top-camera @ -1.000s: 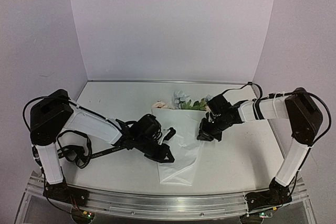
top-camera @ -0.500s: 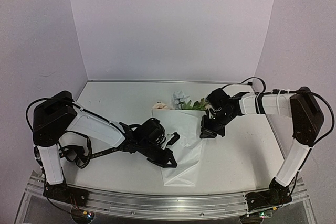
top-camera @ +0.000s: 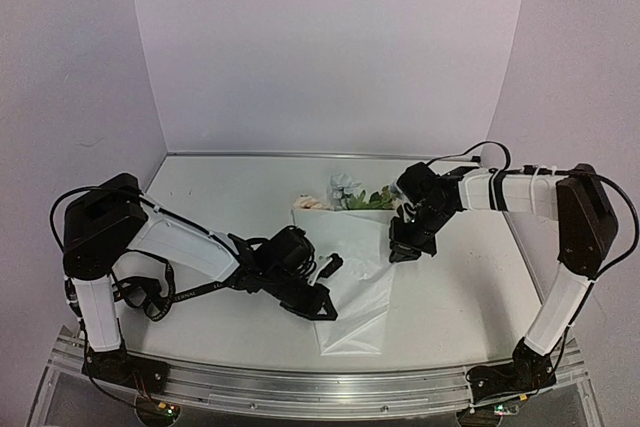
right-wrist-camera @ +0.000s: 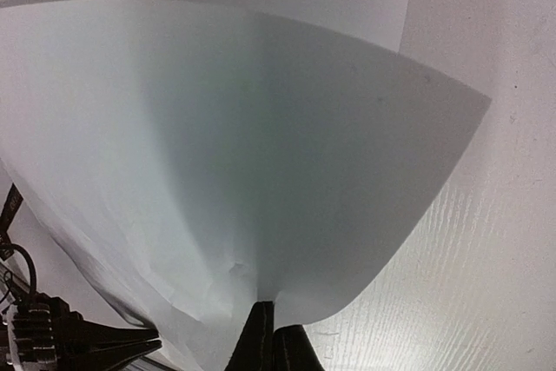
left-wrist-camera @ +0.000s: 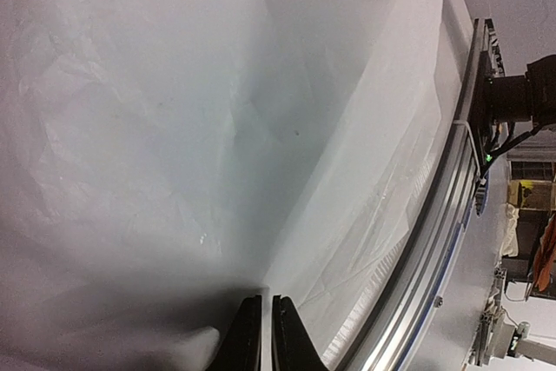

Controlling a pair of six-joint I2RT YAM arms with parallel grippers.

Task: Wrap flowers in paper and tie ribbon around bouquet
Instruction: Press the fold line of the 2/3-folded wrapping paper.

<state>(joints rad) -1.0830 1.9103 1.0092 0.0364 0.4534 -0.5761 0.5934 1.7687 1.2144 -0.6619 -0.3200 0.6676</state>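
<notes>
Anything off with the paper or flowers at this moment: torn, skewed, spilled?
Nothing serious. The paper is wrinkled and crumpled toward its near end, but no tear shows. The left gripper and the right gripper each pinch an edge of it. The flowers poke out only at its far edge.

I see thin, creased matt paper (top-camera: 355,292), a matt white table (right-wrist-camera: 495,241) with faint grain, and a brushed metal rail (top-camera: 300,384) lower down.
</notes>
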